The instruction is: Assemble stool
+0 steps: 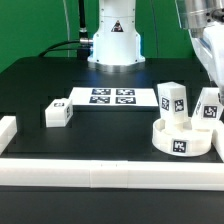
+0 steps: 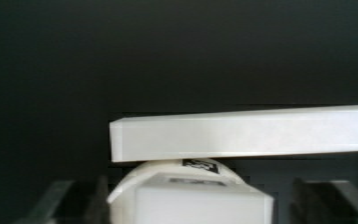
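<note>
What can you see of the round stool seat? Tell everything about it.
The seat is a thick white ring, plastic by its look, lying flat on the black table at the exterior view's right, close to the white rail. A black-and-white square tag sits on its side wall. Two blocky white legs stand upright on its top; how firmly they are fixed cannot be told.

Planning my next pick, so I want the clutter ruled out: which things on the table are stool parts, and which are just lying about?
Part of the job:
round seat
upright leg at the seat, nearer the exterior view's left
second upright leg at the seat
loose leg, apart from the rest

Just lying about:
marker board
white border rails
</note>
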Action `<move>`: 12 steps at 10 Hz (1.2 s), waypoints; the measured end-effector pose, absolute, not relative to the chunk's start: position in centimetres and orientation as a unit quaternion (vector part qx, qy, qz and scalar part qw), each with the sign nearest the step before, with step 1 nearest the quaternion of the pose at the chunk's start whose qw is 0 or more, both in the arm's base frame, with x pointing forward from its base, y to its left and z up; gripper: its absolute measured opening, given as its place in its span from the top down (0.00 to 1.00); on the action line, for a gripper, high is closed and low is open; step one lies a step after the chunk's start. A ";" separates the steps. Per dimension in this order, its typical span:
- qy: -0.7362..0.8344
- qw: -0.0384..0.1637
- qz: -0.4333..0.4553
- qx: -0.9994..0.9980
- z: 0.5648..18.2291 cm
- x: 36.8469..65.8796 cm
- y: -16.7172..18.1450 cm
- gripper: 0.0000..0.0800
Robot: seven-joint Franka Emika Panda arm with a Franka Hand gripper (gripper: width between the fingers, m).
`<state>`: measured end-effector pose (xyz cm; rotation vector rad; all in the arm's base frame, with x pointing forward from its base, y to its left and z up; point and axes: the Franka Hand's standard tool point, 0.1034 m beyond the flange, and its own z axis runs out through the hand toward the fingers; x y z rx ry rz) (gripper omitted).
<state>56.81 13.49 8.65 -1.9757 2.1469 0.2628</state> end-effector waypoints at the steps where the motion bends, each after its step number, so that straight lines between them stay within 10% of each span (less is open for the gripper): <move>1: 0.717 0.108 0.087 -0.683 8.9 56.9 13.4 0.31; 12: 0.428 0.102 0.078 -0.895 11.1 56.9 13.5 0.19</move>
